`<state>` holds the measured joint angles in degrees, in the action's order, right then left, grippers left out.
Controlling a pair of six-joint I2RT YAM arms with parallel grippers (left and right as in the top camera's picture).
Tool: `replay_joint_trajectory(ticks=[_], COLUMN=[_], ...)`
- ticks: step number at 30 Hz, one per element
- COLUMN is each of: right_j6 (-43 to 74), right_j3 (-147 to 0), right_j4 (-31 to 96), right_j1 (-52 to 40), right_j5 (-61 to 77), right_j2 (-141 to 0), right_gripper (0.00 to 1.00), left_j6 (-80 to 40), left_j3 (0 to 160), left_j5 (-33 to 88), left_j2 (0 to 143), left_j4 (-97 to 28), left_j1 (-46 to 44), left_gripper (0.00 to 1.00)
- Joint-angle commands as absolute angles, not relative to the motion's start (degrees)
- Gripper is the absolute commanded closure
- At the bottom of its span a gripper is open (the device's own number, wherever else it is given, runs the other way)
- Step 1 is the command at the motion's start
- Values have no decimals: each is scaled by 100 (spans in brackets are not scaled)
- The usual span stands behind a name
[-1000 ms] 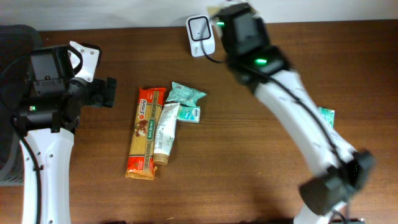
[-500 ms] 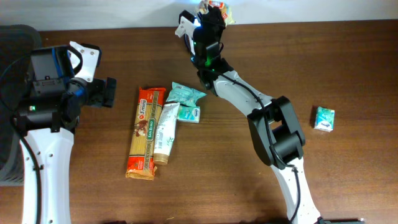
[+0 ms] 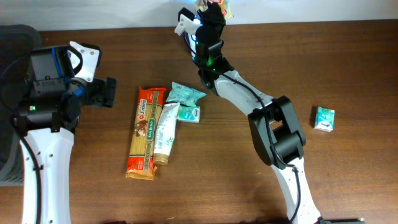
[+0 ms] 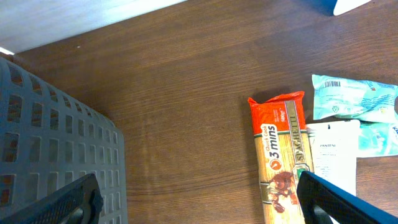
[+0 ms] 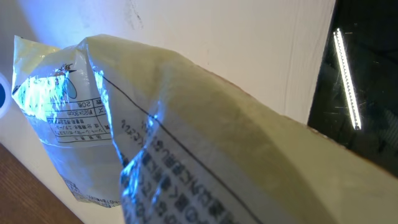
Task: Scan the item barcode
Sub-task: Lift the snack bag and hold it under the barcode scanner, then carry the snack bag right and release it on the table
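From overhead I see the whole table (image 3: 205, 186). My right pincer (image 3: 211, 15) is up at the far edge beside the white scanner (image 3: 184, 26), with a crinkly packet (image 3: 221, 7) at its tip. My left pincer (image 3: 106, 93) hangs off to the left, near the goods laid out on the wood. My right wrist camera gives what the overhead cannot: the packet (image 5: 199, 137) fills nearly the whole frame, silvery and yellowish, with printed text and a blue glow across its left part, and a white wall behind it. My left wrist camera gives the close look at the grey lattice basket (image 4: 50, 149) on my left. From above the basket (image 3: 15, 34) is only a dark shape at the table's edge. Neither view looks down into it, so I cannot tell what it holds. On the wood lie an orange spaghetti pack (image 3: 144, 132) and a pale tube (image 3: 165, 132) touching its right side. A teal pouch (image 3: 186, 93) and a small teal box (image 3: 191, 113) sit just beside the tube's top end, and a green box (image 3: 324, 118) lies well apart to the right. My left pincer is spread wide, its fingertips (image 4: 68, 202) at the bottom corners of its own view, touching nothing. My right pincer is pressed together, pinching the packet
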<state>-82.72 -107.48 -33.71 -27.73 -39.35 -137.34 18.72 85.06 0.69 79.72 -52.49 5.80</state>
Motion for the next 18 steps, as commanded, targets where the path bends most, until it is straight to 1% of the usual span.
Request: replay_joint_trajectory(ticks=[1, 2, 3, 5, 7, 8, 10, 13, 16, 18], right_j6=[-8025, -7732, -7194, -6853, -6058, -5655, -4431, -2762, -676, 366], right_j3=[-10840, -10840, -10840, -10840, -10840, -10840, -10840, -10840, -10840, -10840], right_j4=[-3452, -3439, -3312, -2775, -1835, -1264, 228, 2327, 4473, 5725], right_j1=[-2834, -2851, -2869, -2886, -2893, -2915, -2965, -2915, -2635, -2296], right_j5=[-3968, -4016, -4132, -4215, -4399, -4418, -4287, -3457, -2768, -2696], right_j2=[-13526, -13454, -13297, -12982, -12387, -12099, -11424, -10440, -9306, -8748], right_gripper=[96, 96, 96, 96, 96, 96, 96, 96, 96, 96], left_j6=[1959, 1959, 1959, 1959, 1959, 1959, 1959, 1959, 1959, 1959], left_j3=[8538, 8538, 8538, 8538, 8538, 8538, 8538, 8538, 8538, 8538], left_j5=[132, 132, 132, 132, 132, 132, 132, 132, 132, 132], left_j2=[7970, 7970, 7970, 7970, 7970, 7970, 7970, 7970, 7970, 7970], left_j4=[-5223, -5223, -5223, -5223, -5223, -5223, -5223, -5223, -5223, -5221], left_j1=[607, 607, 607, 607, 607, 607, 607, 607, 607, 607], left_gripper=[1, 1, 1, 1, 1, 1, 1, 1, 1, 1])
